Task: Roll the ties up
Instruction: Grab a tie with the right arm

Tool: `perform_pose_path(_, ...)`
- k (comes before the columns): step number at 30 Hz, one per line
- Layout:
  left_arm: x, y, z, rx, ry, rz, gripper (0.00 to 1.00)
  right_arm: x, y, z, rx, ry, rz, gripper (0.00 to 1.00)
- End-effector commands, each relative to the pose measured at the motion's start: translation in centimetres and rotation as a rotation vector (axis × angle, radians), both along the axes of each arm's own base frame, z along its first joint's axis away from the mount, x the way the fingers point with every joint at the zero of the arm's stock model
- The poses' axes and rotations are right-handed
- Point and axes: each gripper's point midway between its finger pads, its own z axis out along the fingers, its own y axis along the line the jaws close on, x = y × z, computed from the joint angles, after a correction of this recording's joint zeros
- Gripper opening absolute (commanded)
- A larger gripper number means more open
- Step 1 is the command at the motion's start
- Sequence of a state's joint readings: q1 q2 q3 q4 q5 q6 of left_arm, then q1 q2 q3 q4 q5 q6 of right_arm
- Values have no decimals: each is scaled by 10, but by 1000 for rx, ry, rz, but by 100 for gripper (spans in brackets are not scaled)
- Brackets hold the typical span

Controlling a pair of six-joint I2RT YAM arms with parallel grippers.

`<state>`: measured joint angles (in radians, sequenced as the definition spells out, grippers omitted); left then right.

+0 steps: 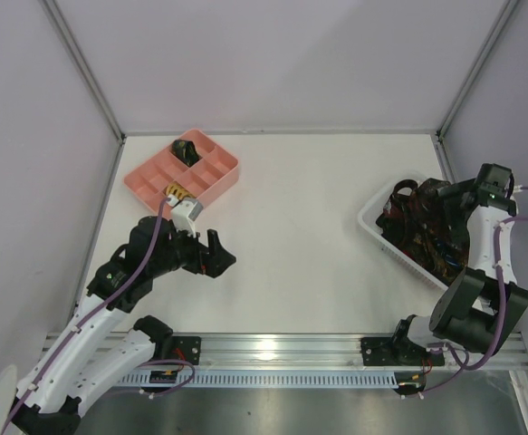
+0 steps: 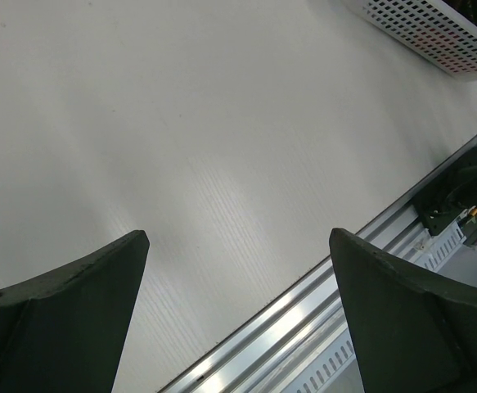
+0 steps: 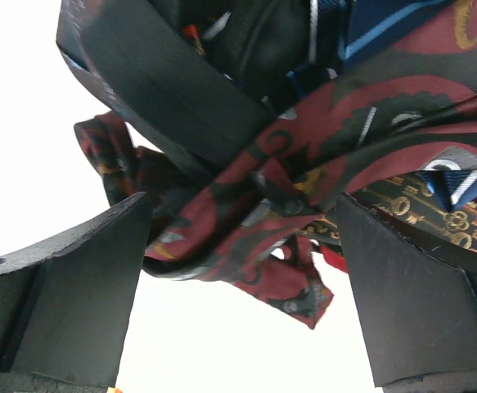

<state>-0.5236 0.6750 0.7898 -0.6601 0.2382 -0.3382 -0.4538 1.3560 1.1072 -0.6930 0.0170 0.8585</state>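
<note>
The ties lie in a tangled heap in the white mesh basket at the right side of the table, presumably as the stock to draw from. The right arm folds up from its base and bends over the basket. The right claw is spread wide just above the heap and grips nothing, though dark red cloth fills the gap between its jaws. I'd say it's lined up to pick one. A dark bundle, likely a rolled tie, sits in a far compartment of the pink tray. The left arm reaches forward near the tray, well above the table, and the left claw is wide open and empty.
</note>
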Motion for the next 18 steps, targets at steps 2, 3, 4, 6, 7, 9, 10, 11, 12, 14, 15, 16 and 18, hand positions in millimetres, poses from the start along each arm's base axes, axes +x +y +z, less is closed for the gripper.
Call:
perform_pose_path(2, 4, -5, 19, -14, -67, -25, 100, 2, 0, 13, 61, -18, -83, 99)
perform_pose_path(3, 4, -5, 18, -12, -63, -25, 100, 2, 2, 12, 70, -19, -91, 98)
perform_pose_path(4, 4, -5, 17, -11, -62, -25, 100, 1, 2, 12, 82, -18, -106, 96)
perform_pose_path(6, 3, -6, 17, -14, -59, -29, 100, -1, 5, 7, 119, 7, -147, 94)
perform_pose_path(7, 3, -7, 17, -14, -57, -32, 100, -1, 6, 6, 130, 20, -161, 93)
perform_pose_path(9, 3, -8, 18, -16, -58, -35, 100, 0, 10, 1, 173, 45, -190, 91)
perform_pose_path(10, 4, -7, 18, -15, -59, -34, 100, -1, 10, -1, 181, 53, -202, 91)
perform_pose_path(11, 4, -8, 17, -17, -57, -32, 100, 1, 10, -1, 182, 53, -212, 90)
perform_pose_path(12, 4, -8, 16, -15, -51, -35, 100, 3, 8, -1, 184, 50, -224, 88)
perform_pose_path(14, 3, -9, 15, -17, -46, -38, 100, 5, 6, -3, 182, 58, -233, 87)
perform_pose_path(15, 3, -8, 15, -15, -43, -38, 100, 10, 5, -3, 185, 68, -231, 87)
perform_pose_path(16, 3, -8, 15, -14, -44, -38, 100, 12, 4, -3, 187, 76, -226, 87)
perform_pose_path(18, 3, -7, 14, -8, -43, -34, 100, 18, 3, -4, 198, 92, -223, 86)
